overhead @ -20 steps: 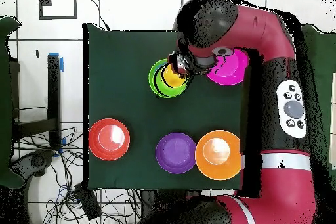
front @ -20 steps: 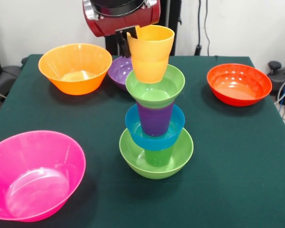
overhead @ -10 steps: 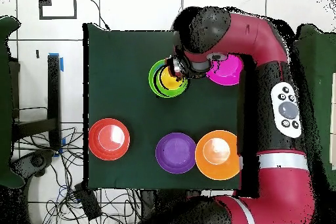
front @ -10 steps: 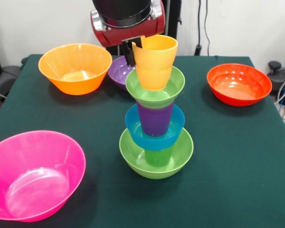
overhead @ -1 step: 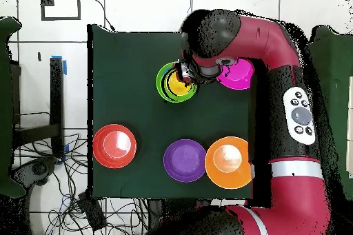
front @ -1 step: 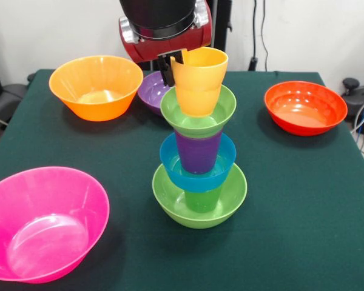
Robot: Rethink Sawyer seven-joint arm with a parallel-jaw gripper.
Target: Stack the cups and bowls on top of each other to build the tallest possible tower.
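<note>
The gripper [front @ -1 step: 177, 60] holds the yellow-orange cup [front @ -1 step: 199, 80] by its rim, one black finger [front @ -1 step: 168, 71] showing on the outside of the cup's wall; the cup hangs slightly tilted with its base down inside the small green bowl [front @ -1 step: 198, 110] at the top of the tower [front @ -1 step: 199, 163]. Whether the cup's base touches the bowl cannot be told. Below that bowl come the purple cup [front @ -1 step: 198, 153], the blue bowl [front @ -1 step: 197, 163], the green cup [front @ -1 step: 202, 200] and the lime-green bowl [front @ -1 step: 199, 196], standing near the middle of the green table [front @ -1 step: 303, 206]. The pink bowl [front @ -1 step: 42, 223] sits at the near left corner, the orange bowl [front @ -1 step: 96, 86] at the far left, the purple bowl [front @ -1 step: 153, 91] beside it behind the tower, and the red-orange bowl [front @ -1 step: 305, 107] at the far right.
</note>
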